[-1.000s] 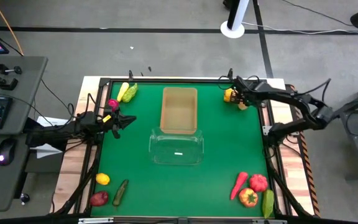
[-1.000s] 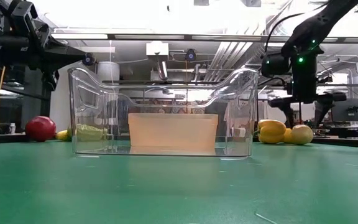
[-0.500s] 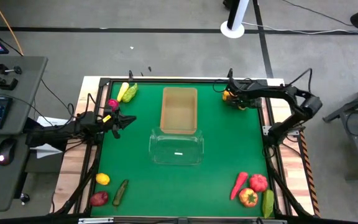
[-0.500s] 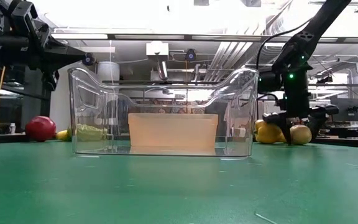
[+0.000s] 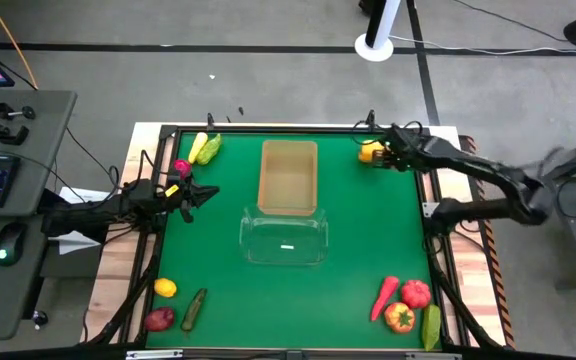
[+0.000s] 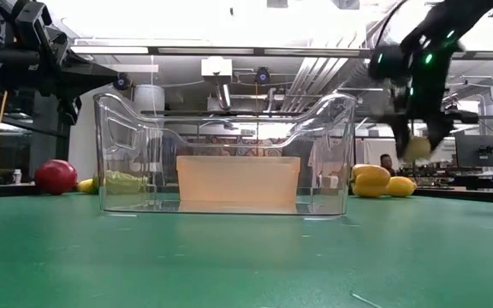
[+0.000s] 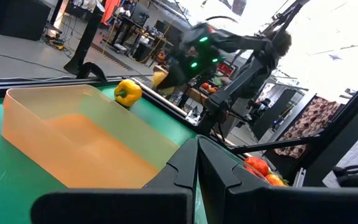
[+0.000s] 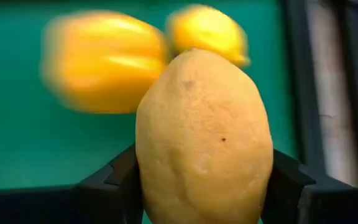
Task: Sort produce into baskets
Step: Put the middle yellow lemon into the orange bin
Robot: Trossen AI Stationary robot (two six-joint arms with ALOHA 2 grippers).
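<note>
My right gripper (image 6: pixel 417 147) is at the table's far right corner, shut on a yellowish-tan potato (image 8: pixel 204 137) that is lifted off the green mat. Below it, a yellow pepper (image 6: pixel 375 180) and a lemon (image 6: pixel 400 186) rest on the mat. The tan bin (image 5: pixel 288 177) stands at the far middle. The clear bin (image 5: pixel 284 240) stands just nearer, and both bins hold nothing. My left gripper (image 5: pixel 206 195) hovers shut and empty at the left, pointing toward the bins. My right gripper pinches the potato between its two fingers, one on each of its long sides (image 8: pixel 143 177). The fingers (image 6: pixel 403 137) come from above, pointing down. The potato is lifted clear of the mat, above the pepper and the lemon.
A yellow and a green piece (image 5: pixel 205 148) and a pink one (image 5: pixel 181 167) lie far left. A lemon (image 5: pixel 165 288), cucumber (image 5: pixel 194 308) and apple (image 5: pixel 159 319) lie near left. A carrot (image 5: pixel 385 297), tomato (image 5: pixel 415 293), pepper (image 5: pixel 399 318) and cucumber (image 5: pixel 430 325) lie near right.
My right gripper has gone down to the produce at the far right corner, taken hold of the potato and come up again with it. The potato is now clear of the mat; the pepper and the lemon have stayed.
</note>
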